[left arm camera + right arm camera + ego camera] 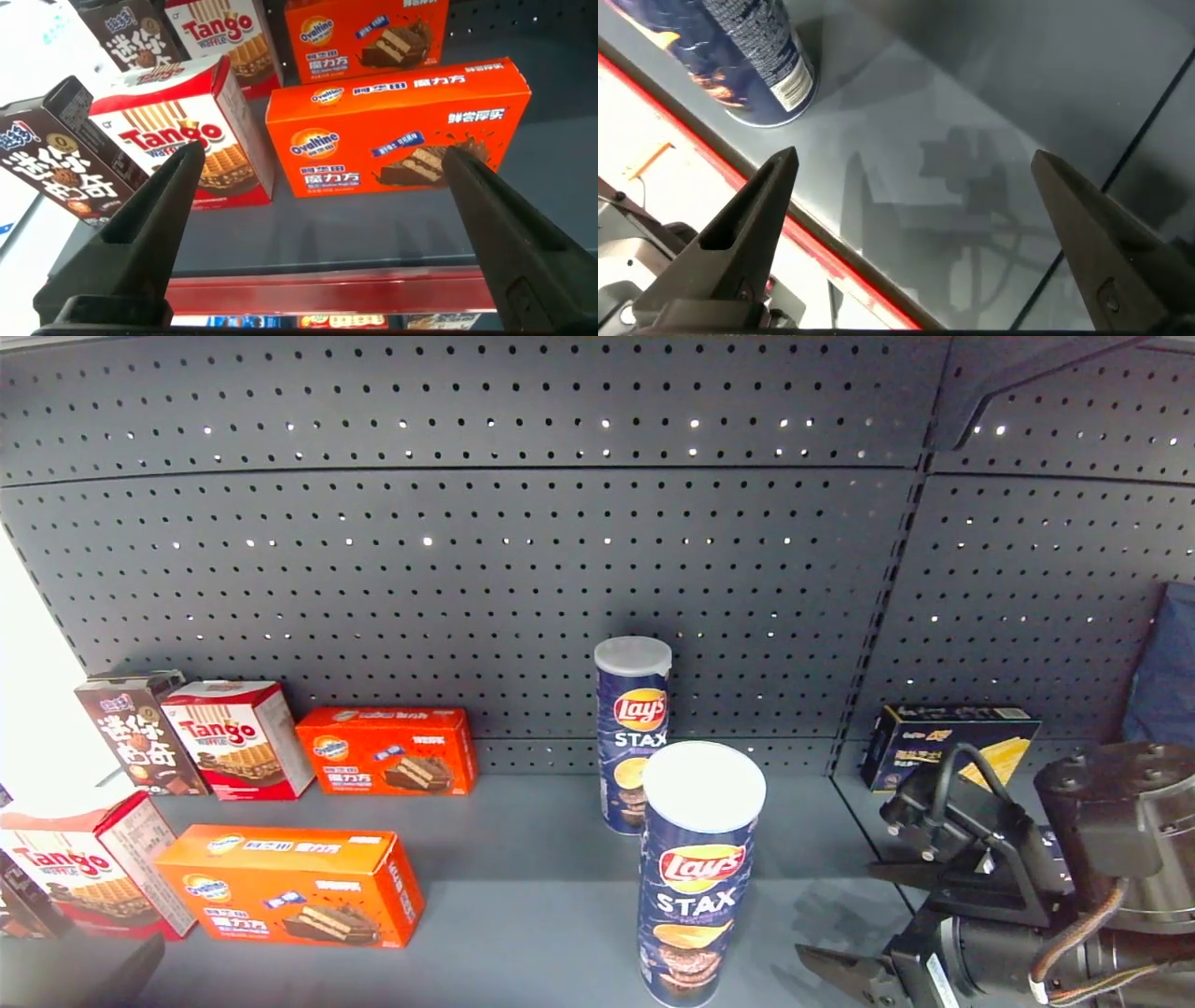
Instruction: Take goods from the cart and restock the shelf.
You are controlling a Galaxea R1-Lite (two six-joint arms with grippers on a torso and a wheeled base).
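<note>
Two tall navy chip cans with white lids stand upright on the grey shelf (541, 859): one at the back (633, 737), one nearer the front edge (698, 877). My right gripper (864, 924) is open and holds nothing, just right of the front can and apart from it. In the right wrist view the open gripper (915, 157) hovers over bare shelf, with the front can's base (752, 56) off to one side. My left gripper (322, 154) is open in front of the orange box (402, 126) and the red-and-white wafer box (187, 140), touching neither.
More snack boxes line the shelf's left end: a brown one (140, 733), a red-and-white one (241, 739), an orange one (387, 749). A navy-and-yellow box (952, 742) lies in the right bay beyond the upright divider (878, 644). A red strip (327, 289) edges the shelf front.
</note>
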